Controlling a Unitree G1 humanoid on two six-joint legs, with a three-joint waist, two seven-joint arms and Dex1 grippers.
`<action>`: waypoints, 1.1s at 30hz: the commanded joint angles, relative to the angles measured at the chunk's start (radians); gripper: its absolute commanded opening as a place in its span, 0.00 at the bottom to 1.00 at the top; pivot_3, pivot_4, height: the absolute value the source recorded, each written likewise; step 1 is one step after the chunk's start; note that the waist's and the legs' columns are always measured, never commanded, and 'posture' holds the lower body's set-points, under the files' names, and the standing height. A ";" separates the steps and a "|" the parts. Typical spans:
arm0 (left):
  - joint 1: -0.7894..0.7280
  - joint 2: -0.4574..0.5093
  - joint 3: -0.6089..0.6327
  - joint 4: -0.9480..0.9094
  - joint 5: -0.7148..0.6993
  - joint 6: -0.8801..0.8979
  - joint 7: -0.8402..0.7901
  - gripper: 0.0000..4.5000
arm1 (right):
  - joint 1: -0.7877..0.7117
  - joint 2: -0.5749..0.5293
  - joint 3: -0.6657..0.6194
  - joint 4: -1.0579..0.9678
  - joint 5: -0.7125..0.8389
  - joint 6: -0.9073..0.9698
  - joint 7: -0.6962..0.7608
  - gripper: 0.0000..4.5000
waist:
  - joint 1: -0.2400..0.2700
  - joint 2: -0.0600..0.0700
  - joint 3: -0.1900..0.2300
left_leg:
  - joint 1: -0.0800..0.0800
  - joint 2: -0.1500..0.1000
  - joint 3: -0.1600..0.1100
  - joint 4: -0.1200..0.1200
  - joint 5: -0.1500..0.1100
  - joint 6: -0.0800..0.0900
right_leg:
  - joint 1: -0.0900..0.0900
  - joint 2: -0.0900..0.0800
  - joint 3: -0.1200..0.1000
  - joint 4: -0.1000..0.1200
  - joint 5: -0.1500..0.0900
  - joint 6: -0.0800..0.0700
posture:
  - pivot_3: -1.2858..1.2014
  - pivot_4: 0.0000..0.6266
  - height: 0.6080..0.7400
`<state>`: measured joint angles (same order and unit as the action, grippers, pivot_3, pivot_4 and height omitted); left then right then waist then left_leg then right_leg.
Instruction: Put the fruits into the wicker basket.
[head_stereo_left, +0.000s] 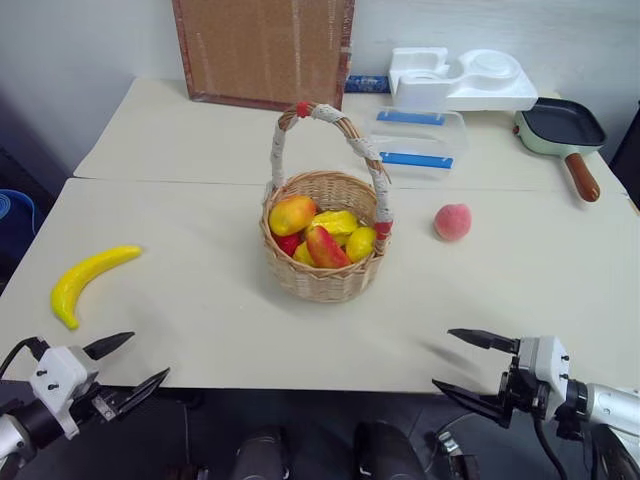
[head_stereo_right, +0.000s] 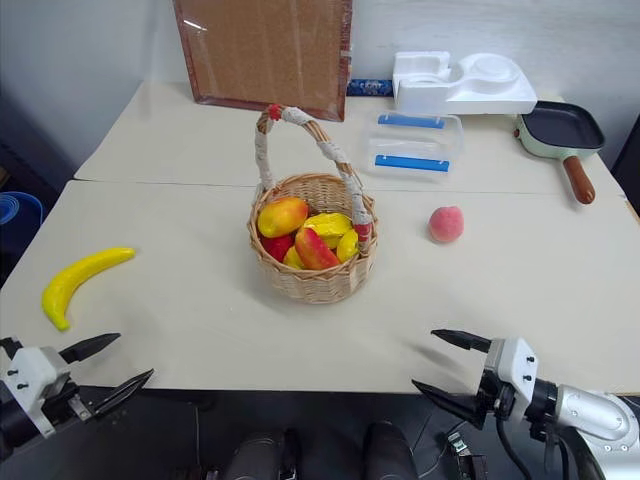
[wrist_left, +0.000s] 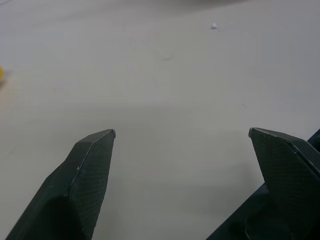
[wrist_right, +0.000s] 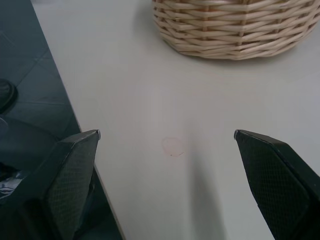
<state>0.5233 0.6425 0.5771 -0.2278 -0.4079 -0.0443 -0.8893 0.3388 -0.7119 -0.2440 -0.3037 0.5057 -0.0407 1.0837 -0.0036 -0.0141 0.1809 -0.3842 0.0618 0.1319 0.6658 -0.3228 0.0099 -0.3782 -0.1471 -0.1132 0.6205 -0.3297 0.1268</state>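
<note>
Left gripper and right gripper: jaws spread wide, both empty, hovering at near table edge. Your progress: nothing placed yet. Banana lies on table far left; peach sits right of wicker basket, apart from it. Both remain for you to load.

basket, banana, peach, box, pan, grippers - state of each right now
basket: upright, holding several fruits
banana: on the table, left of basket
peach: on the table, right of basket
box: lid on
pan: empty
left gripper: open, empty
right gripper: open, empty
</note>
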 joint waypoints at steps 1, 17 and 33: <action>0.019 0.013 0.033 -0.037 -0.033 0.006 -0.022 1.00 | -0.021 0.007 -0.012 0.013 0.019 -0.009 0.013 0.99 | 0.000 0.000 0.000 | 0.000 0.000 0.000 0.000 0.000 0.000 | 0.000 0.000 0.000 0.000 0.000 0.000 | 0.52 0.24 1.00; -0.032 0.044 0.197 0.116 -0.150 0.181 0.019 1.00 | -0.164 0.114 0.092 -0.108 0.069 -0.057 0.022 0.99 | -0.007 0.000 0.000 | 0.001 0.002 0.002 0.000 0.002 -0.004 | -0.002 0.002 -0.001 0.002 0.000 0.000 | 0.52 0.24 1.00; -0.333 0.287 0.246 0.382 -0.270 0.795 0.321 1.00 | -0.365 0.200 0.244 -0.241 0.173 0.063 -0.049 0.99 | 0.001 -0.004 -0.002 | 0.001 0.001 -0.001 0.000 0.003 -0.006 | -0.002 0.000 -0.003 0.006 0.000 -0.001 | 0.52 0.24 1.00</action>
<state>0.2147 0.9039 0.8424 0.1033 -0.6989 0.7413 -0.5650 -0.0193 -0.5176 -0.0018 -0.5169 0.6775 0.0249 1.0446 -0.0030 -0.0183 0.1785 -0.3836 0.0624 0.1320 0.6659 -0.3202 0.0034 -0.3818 -0.1467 -0.1155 0.6275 -0.3294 0.1257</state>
